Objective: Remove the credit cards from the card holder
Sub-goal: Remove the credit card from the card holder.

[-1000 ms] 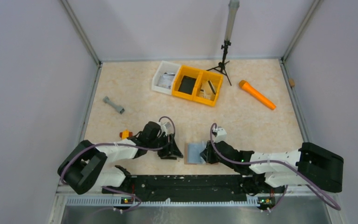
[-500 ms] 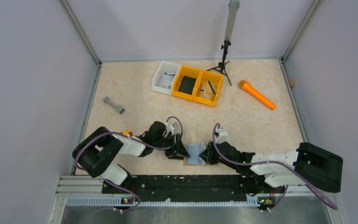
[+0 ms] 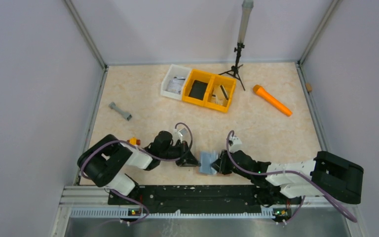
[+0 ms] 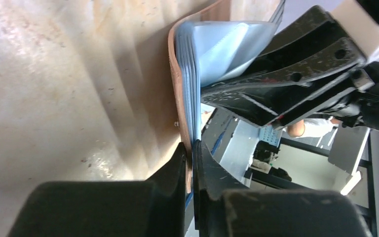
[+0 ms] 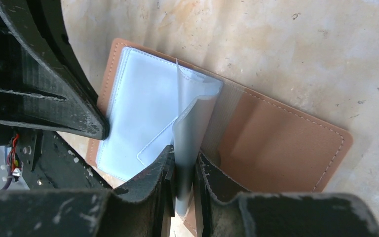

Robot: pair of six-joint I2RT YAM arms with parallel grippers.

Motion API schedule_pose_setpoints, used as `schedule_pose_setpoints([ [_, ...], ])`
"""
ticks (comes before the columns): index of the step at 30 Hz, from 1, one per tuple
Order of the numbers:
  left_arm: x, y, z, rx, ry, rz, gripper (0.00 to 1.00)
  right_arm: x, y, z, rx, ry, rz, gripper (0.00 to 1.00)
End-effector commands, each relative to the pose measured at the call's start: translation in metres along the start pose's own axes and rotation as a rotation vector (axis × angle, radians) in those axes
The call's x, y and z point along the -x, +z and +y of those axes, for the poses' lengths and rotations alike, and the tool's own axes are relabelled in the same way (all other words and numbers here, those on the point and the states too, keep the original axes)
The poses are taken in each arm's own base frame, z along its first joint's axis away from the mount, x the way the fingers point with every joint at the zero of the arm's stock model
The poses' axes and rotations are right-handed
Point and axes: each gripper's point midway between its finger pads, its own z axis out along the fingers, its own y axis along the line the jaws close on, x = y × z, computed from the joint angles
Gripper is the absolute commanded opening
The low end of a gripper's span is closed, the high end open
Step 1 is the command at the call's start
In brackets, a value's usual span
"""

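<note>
Two claws on one little holder (image 3: 207, 163), low and centre in the top view, right by the near table (image 3: 143, 98) edge. The left gripper (image 3: 189, 160) sits at its left side and the right gripper (image 3: 220, 164) at its right, both touching it. It's too small from up there to read the jaws.

Left wrist view: the left gripper (image 4: 190, 148) is clamped on the holder (image 4: 180, 74) at its edge, bottom centre of frame. It has the brown cover and a stack of pale blue sleeves pinched between the fingers. The cover bows, so it's soft, floppy stuff. The right gripper (image 4: 286, 79) fills the upper right, reaching in among the sleeves.

Right wrist view: the right gripper (image 5: 183, 155) is squeezed tight on one clear plastic sleeve that stands up off the rest, bottom centre. The holder (image 5: 281, 143) lies open, with its brown flap to the right and pale sleeves to the left. The left gripper (image 5: 44, 84) is at the left edge.

No cards show in any view. My guess is the thing is light and would slide or lift if tugged, so one claw has to pin the cover. The sleeves look thin and slick. The cards should be stiff, best taken by an exposed short edge.
</note>
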Motion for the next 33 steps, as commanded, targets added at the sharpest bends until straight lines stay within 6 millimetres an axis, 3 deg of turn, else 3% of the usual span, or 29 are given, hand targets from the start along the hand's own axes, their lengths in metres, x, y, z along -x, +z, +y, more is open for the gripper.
schedule_pose_setpoints([
  [1,0.010,-0.004,-0.024,-0.085,0.090,-0.051,0.02,-0.002,-0.002,0.001,0.023,0.014,0.004,0.19],
  [3,0.010,-0.004,-0.024,-0.083,0.091,-0.048,0.00,-0.001,-0.002,0.001,0.019,0.009,0.006,0.26],
  [8,0.011,-0.010,-0.021,-0.021,0.105,-0.055,0.00,0.004,-0.005,-0.010,-0.110,-0.080,0.048,0.63],
  [14,0.019,-0.021,-0.021,0.085,0.142,-0.093,0.00,0.014,-0.018,-0.025,-0.284,-0.211,0.121,0.86],
  [18,0.019,-0.026,-0.028,0.085,0.154,-0.094,0.00,0.018,-0.025,-0.036,-0.394,-0.281,0.164,0.90],
  [20,0.018,-0.027,-0.030,0.081,0.160,-0.093,0.00,0.023,-0.026,-0.031,-0.401,-0.291,0.158,0.91],
  [28,0.020,-0.033,-0.021,0.169,0.154,-0.095,0.00,0.058,-0.028,0.026,-0.225,-0.275,0.033,0.91],
  [33,0.020,-0.034,-0.024,0.168,0.153,-0.098,0.00,0.066,-0.020,0.058,-0.143,-0.294,0.023,0.90],
])
